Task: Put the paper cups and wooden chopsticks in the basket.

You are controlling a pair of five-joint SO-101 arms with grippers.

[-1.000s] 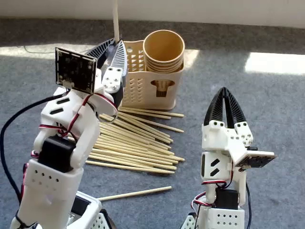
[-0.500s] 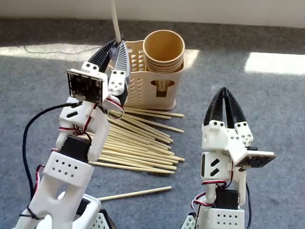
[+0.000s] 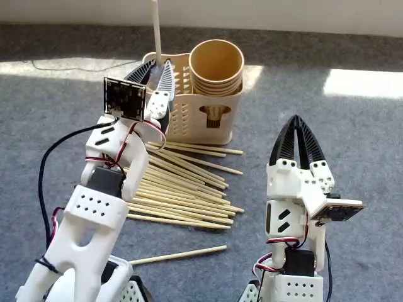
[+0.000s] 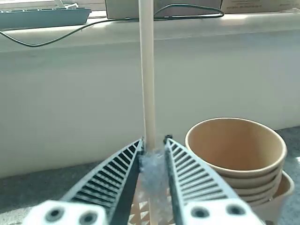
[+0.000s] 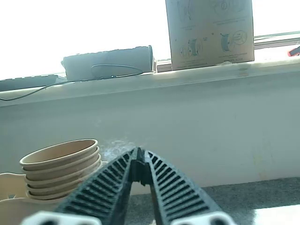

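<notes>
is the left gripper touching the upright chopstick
Touching. The left wrist view shows the left gripper opening around the upright chopstick, one tip against it.

We cannot see the top of the upright chopstick, and the left arm covers part of the chopstick pile.

The basket is viewed from high on the robot's side by the fixed camera, tilted down toward the far wall. The left wrist camera is held close over the basket, aimed level at that wall; the right wrist camera is set farther back. The stacked paper cups are shared by all three views.
</notes>
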